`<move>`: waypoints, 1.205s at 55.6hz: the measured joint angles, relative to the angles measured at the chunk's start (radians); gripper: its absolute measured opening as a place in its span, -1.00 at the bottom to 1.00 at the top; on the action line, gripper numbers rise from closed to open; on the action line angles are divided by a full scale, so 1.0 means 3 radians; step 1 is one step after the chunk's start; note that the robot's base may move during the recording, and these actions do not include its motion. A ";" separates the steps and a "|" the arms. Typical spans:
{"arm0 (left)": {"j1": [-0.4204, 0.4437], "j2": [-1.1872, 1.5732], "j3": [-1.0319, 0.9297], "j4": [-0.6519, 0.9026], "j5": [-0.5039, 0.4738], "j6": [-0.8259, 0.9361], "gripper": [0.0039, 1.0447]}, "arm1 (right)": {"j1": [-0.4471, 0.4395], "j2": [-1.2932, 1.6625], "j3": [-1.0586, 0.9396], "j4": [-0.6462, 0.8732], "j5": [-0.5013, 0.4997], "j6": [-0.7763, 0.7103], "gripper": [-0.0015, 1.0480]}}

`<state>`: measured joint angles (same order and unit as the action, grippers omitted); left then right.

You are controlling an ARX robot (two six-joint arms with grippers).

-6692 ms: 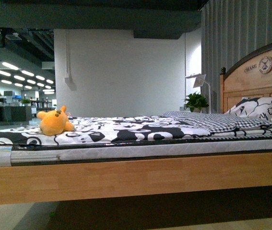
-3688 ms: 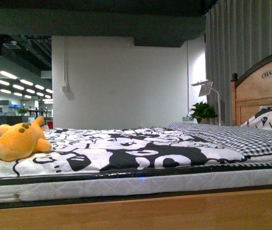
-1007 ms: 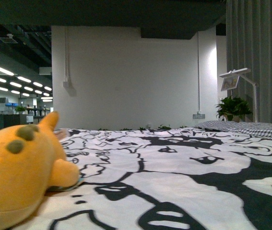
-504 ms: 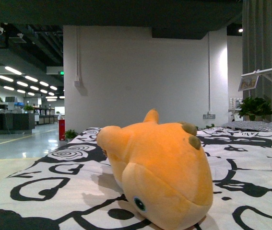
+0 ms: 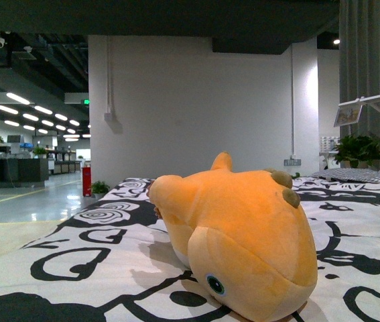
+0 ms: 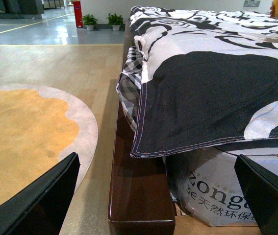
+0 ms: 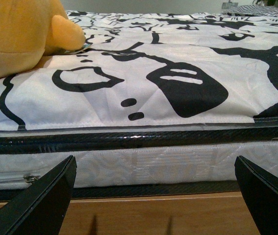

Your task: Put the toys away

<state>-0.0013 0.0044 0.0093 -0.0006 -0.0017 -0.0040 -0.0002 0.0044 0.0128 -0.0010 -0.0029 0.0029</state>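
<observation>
Toy (image 5: 236,235) is on the bed, lying on its side on the black-and-white cover (image 5: 76,258). Its head end points at the front cam, with one eye showing low down and two brown nubs on the upper side. Right pincer (image 7: 154,157) is spread wide with nothing between the fingers (image 7: 45,200). It's level with the bed's side, facing the mattress (image 7: 139,161) and the light wood frame (image 7: 153,218) under it. From that cam the toy sits up on the bed top near the edge, above the pincer and off to one side, well clear of it. Left pincer (image 6: 156,155) is also spread wide and holds nothing. It's at a bed corner where the cover hangs over the mattress end, with a bit of checked sheet (image 6: 129,90) poking out beneath and a dark wood rail (image 6: 136,186) below. An orange rug (image 6: 26,137) lies on the floor beside the bed at that corner. Past the bed's far side there's a white wall (image 5: 196,114). A lamp (image 5: 364,107) and a plant (image 5: 358,149) stand by the far end of the bed. Neither arm shows in the front cam.
</observation>
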 joint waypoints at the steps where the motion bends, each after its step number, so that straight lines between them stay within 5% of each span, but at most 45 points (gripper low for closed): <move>1: 0.0000 0.0000 0.0000 0.0000 0.0000 0.0000 0.88 | 0.0028 0.0000 -0.0005 0.0041 0.0092 -0.0009 0.87; 7: 0.0000 0.0000 0.0000 0.0000 0.0001 0.0000 0.88 | 0.0219 0.0075 -0.0006 0.0594 0.0909 -0.0025 0.87; 24: 0.0000 0.0000 0.0000 0.0000 0.0001 0.0000 0.88 | 0.0484 0.1136 0.0003 0.1639 0.1222 -0.0069 0.87; 44: 0.0000 0.0000 0.0000 0.0000 0.0001 0.0000 0.88 | 0.0385 0.2817 0.0422 0.2906 0.1052 -0.0064 0.87; 67: 0.0000 0.0000 0.0000 0.0000 0.0001 0.0000 0.88 | 0.0576 0.3455 0.1193 0.2647 0.0252 0.0389 0.87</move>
<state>-0.0013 0.0044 0.0093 -0.0006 -0.0013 -0.0040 0.1726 1.0409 0.3706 0.7933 0.0727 0.1196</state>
